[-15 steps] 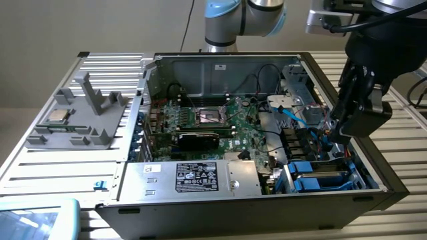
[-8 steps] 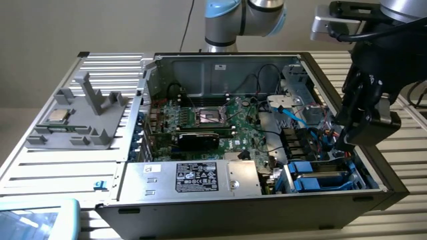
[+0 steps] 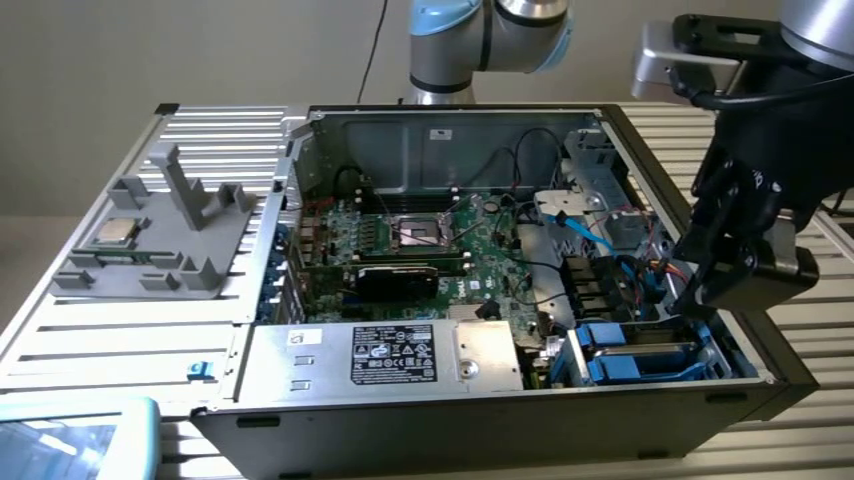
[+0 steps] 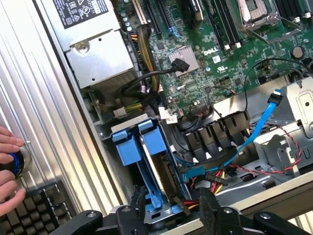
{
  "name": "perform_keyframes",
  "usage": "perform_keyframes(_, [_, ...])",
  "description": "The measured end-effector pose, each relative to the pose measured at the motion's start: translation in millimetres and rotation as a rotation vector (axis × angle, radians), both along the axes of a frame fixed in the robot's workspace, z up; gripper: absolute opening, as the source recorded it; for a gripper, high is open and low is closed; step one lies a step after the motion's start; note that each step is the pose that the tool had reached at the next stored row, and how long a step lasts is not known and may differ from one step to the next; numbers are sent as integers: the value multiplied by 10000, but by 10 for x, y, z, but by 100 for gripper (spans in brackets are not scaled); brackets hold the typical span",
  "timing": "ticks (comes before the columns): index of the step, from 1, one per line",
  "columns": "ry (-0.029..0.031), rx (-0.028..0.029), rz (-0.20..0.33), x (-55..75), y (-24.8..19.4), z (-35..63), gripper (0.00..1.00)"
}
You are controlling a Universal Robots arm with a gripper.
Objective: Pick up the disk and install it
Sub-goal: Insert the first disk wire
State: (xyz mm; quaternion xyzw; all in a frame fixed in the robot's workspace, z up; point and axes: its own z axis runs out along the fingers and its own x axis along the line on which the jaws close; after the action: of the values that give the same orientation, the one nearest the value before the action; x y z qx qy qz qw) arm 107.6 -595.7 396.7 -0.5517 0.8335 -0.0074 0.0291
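Observation:
The disk (image 3: 638, 352) sits in the drive bay at the front corner of the open computer case, on the exterior view's right. Its blue carrier and grey top show. In the wrist view the disk's blue carrier (image 4: 142, 147) shows its two end tabs, and one blue rail runs down toward my fingers. My gripper (image 3: 701, 300) hangs just above that bay. My gripper (image 4: 171, 208) is open. Its black fingers (image 4: 138, 201) stand apart on either side of the carrier's near end. Nothing is clamped between them.
A silver power supply box (image 3: 387, 355) lies beside the bay, with the green motherboard (image 3: 427, 240) behind it. Blue and red cables (image 4: 259, 132) run close to the bay. A grey fixture holding a processor chip (image 3: 114, 232) stands outside the case. A person's hand (image 4: 7, 164) rests on a knob near a keyboard (image 4: 39, 208).

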Motion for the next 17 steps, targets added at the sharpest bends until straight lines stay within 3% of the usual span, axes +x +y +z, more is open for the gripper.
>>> perform_keyframes(17, [-26, 7, 2398, 14, -2, -11, 56])
